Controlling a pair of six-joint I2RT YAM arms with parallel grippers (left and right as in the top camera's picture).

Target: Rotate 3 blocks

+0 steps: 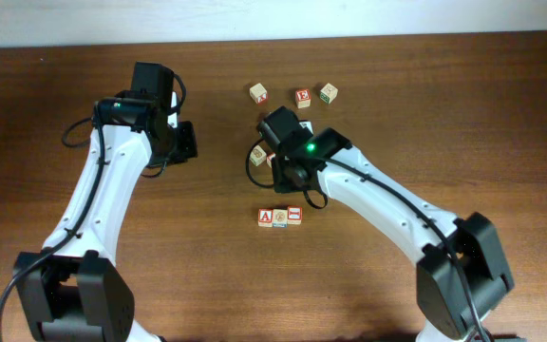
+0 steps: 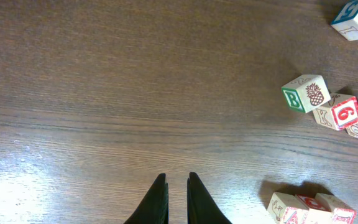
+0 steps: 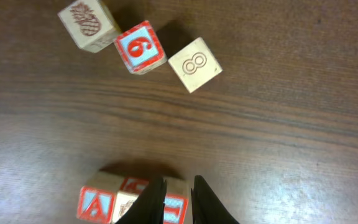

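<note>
Nearest row: the three task cubes sit side by side and touching on the counter [image 1: 444, 114]. They are the A block [image 1: 267, 218], the middle block [image 1: 280, 218] with a greenish-blue mark, and the I block [image 1: 294, 216].

Right tool [image 3: 179, 180]: hangs just behind the I-block end of the row. Fingers are drawn almost together with only a narrow slit between them. Nothing is held, and the fingers are not touching any cube.

Handling (judgement): small wooden cubes, so light, rigid and not fragile. The painted faces are probably a bit slick. The inner side faces are blocked by the neighbouring cubes. Take each cube across its two free faces, low and square on, so it does not twist out. The slit is narrower than a cube, so the tool needs to open first. Turning one cube may nudge the next.

Further out: a loose cluster of pineapple block [image 3: 89, 23], 6 block [image 3: 140, 48] and 8 block [image 3: 195, 64], close together and not part of the job.

Left tool [image 2: 176, 176]: over bare counter, well to the left of all the cubes. Fingers nearly closed and empty.

Farthest: E cube [image 1: 302, 96] and green-faced cube [image 1: 328, 92], well apart from the row.
</note>
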